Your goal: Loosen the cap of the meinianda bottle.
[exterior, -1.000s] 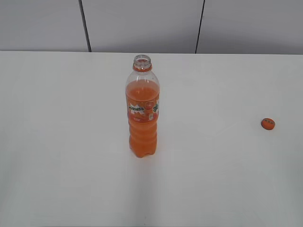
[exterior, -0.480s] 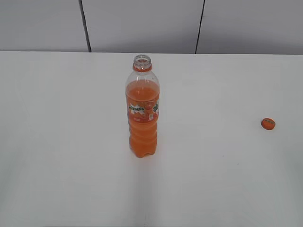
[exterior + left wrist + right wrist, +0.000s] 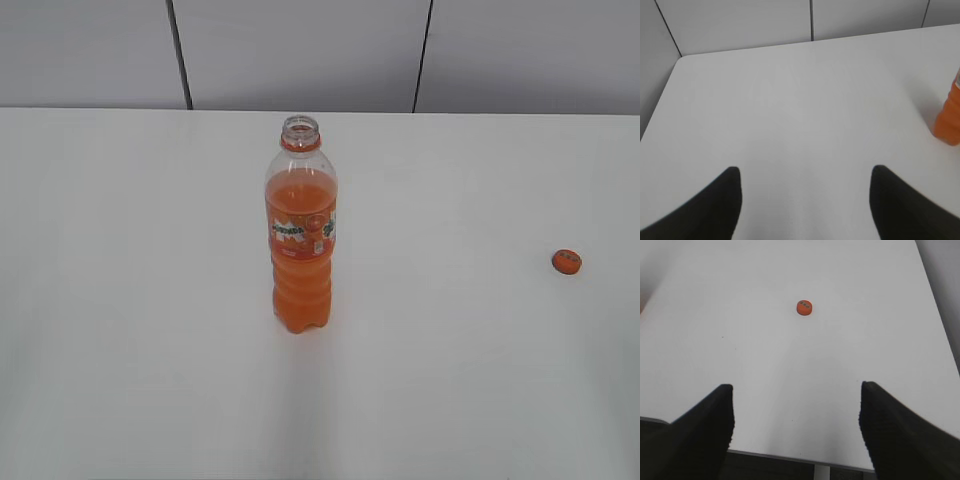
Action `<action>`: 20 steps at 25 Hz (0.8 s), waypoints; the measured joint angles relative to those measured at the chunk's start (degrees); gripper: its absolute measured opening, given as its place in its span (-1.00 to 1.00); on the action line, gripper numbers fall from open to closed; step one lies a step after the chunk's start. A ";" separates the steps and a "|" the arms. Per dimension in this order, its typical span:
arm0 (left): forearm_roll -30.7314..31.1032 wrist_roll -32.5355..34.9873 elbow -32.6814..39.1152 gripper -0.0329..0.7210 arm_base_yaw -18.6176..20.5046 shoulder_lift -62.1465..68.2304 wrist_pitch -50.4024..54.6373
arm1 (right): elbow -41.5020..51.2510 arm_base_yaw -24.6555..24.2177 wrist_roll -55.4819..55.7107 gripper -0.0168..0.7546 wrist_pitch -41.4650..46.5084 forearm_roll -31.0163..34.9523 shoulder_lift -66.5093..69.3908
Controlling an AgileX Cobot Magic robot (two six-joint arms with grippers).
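The meinianda bottle [image 3: 300, 240] stands upright in the middle of the white table [image 3: 120, 300], its neck open with no cap on it. Its orange base shows at the right edge of the left wrist view [image 3: 949, 120]. The orange cap [image 3: 566, 262] lies alone on the table far to the right; it also shows in the right wrist view [image 3: 804, 307]. My left gripper [image 3: 802, 172] is open and empty, left of the bottle. My right gripper [image 3: 796, 390] is open and empty over the table's front edge, well short of the cap. Neither gripper shows in the exterior view.
Grey wall panels [image 3: 300, 50] stand behind the table's far edge. The table's left edge and back corner show in the left wrist view [image 3: 670, 80]. The front edge shows in the right wrist view [image 3: 790, 457].
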 joint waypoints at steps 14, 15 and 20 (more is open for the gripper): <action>-0.49 0.00 0.00 0.38 0.00 0.00 -0.38 | 0.38 3.19 7.00 0.56 -1.29 -4.45 0.00; -0.49 0.00 0.00 0.38 0.00 0.00 -0.63 | 0.38 3.19 7.07 0.56 -1.29 -4.45 0.00; -0.49 0.00 0.00 0.37 0.00 0.00 -0.93 | 0.38 3.19 7.20 0.56 -1.30 -4.45 0.00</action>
